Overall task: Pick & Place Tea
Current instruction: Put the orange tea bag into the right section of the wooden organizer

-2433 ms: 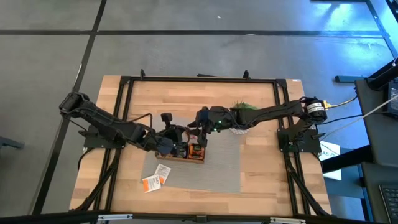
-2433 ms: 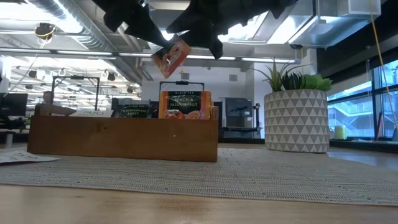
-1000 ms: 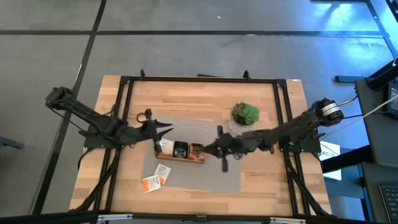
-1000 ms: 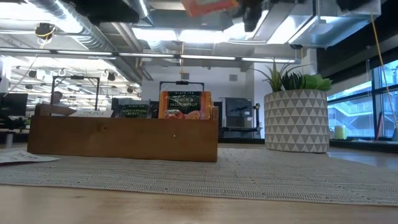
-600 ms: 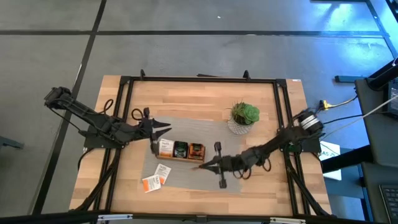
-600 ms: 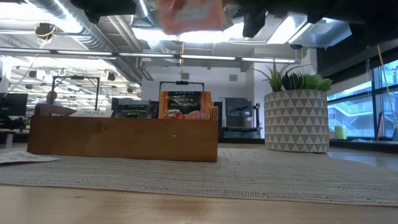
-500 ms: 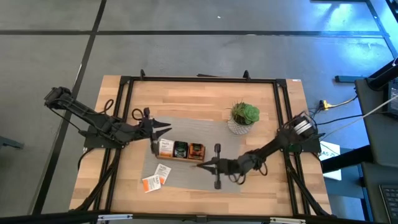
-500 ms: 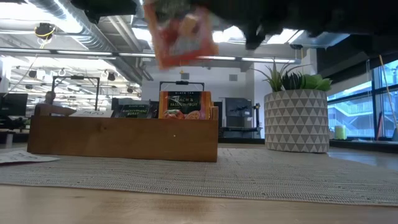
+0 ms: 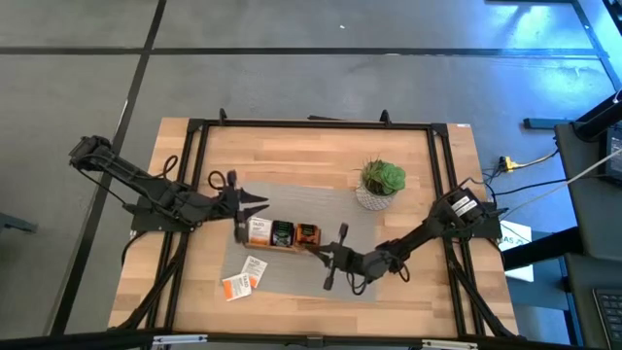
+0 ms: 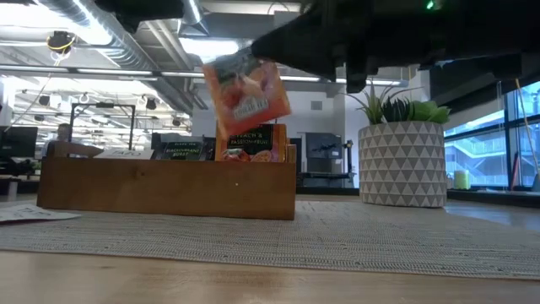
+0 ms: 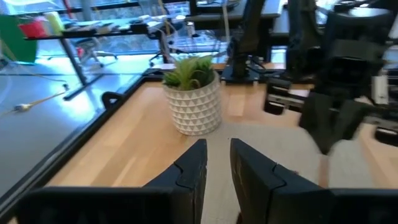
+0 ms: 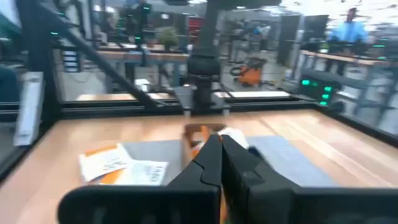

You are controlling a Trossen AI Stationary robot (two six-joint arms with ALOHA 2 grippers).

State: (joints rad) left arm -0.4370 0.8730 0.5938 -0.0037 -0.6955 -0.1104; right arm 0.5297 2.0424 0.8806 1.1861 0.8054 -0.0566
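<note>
The right gripper (image 9: 313, 250) pinches a red-orange tea sachet (image 10: 245, 91), hanging tilted above the grey mat (image 9: 355, 228). The left gripper (image 9: 260, 201) waits empty, slightly parted, beside the wooden tray (image 10: 169, 187).

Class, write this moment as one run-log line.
right claw: shut on red-orange sachet | left claw: empty, beside tray

Even overhead lighting, soft shadows; ceiling fixtures (image 10: 211, 46) glare in low view; right wrist view motion-blurred throughout.

High view looks straight down; low view faces level across the table (image 9: 408, 146). Both share the wooden tray (image 10: 169, 184).
</note>
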